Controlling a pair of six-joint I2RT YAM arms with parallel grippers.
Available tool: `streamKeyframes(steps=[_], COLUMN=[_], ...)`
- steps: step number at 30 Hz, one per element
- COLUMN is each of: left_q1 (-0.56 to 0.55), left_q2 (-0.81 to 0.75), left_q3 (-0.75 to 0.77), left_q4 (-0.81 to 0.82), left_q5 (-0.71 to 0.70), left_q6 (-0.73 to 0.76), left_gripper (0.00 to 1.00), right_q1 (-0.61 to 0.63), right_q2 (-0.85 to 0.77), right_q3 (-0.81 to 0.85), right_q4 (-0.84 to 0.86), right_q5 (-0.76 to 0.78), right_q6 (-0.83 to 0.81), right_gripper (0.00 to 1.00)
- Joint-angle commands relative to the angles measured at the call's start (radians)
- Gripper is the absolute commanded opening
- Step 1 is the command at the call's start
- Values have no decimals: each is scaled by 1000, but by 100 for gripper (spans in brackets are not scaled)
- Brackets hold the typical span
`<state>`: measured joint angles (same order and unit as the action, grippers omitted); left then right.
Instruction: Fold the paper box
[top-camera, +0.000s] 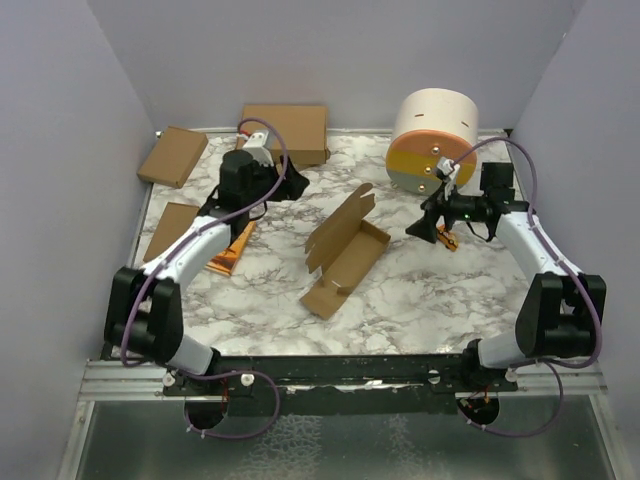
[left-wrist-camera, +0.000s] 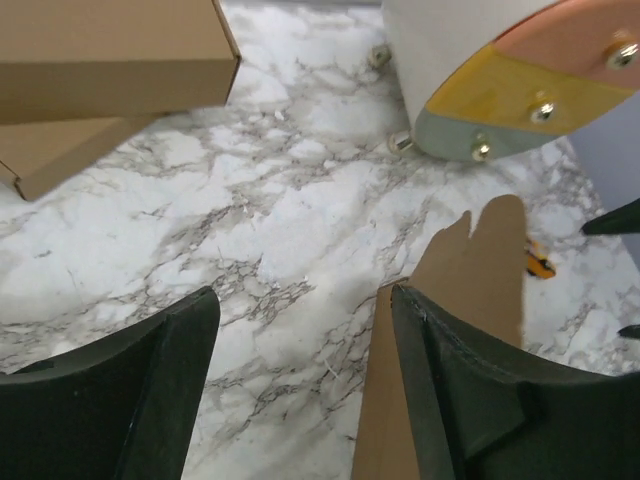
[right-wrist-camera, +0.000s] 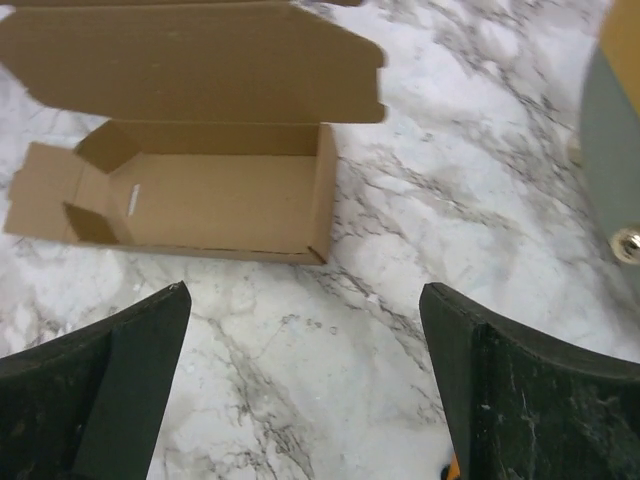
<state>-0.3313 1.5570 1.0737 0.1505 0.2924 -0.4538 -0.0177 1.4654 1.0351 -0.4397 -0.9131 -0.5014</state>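
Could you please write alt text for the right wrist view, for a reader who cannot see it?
A partly folded brown paper box lies open on the marble table, lid flap back, one end's flaps undone. The right pincer stands open and empty just short of it, touching nothing.

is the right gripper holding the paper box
No, the right gripper stands open and empty; the paper box lies apart from it, untouched.

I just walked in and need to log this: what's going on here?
A robot is folding a paper box. It lies half formed: walls up, lid open, one end flap flat. Nothing holds it: the left tool and right tool are both open, one on each side of it.
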Motion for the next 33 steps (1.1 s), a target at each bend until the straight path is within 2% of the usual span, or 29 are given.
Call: streamKeyframes(steps=[1, 3, 6, 10, 12, 13, 15, 17, 20, 24, 28, 30, 33], left_q1=[22, 24, 24, 22, 12, 4, -15, -32, -54, -91, -100, -100, -100], left_q2=[-227, -338, -457, -621, -696, -727, -763, -760, -726, -702, -685, -674, -661], left_q3=[-124, -189, -281, -463, -534, -551, -564, -553, -541, -564, -585, -585, -586], left_q4=[116, 112, 72, 123, 129, 117, 77, 8, -30, 28, 69, 59, 51], left_q5=[-38, -9, 95, 185, 167, 144, 88, 16, -3, -23, -45, -56, -66], left_q6=[103, 111, 104, -7, -39, -38, -14, 21, 26, -12, -47, -56, -63], left_gripper=[81, 91, 92, 89, 88, 87, 85, 83, 80, 80, 77, 75, 74], right_q1=[-8, -8, -8, -7, -7, -7, 7, 61, 149, 223, 262, 276, 301], right_q2=[-23, -15, -48, -165, -168, -136, -29, 74, 158, 220, 295, 335, 362], right_q3=[-42, -19, -34, -184, -227, -197, -59, 77, 174, 182, 195, 222, 223], right_q4=[-110, -155, -138, 102, 258, 247, 56, -47, -60, -27, 2, -7, 17], right_q5=[-265, -262, -256, -270, -261, -284, -339, -227, -5, 154, 309, 355, 414], right_q6=[-204, -235, -272, -306, -164, -161, -277, -247, -145, -59, 12, 28, 37], right_gripper=[100, 100, 100, 100, 99, 99, 98, 93, 92, 85, 66, 60, 57])
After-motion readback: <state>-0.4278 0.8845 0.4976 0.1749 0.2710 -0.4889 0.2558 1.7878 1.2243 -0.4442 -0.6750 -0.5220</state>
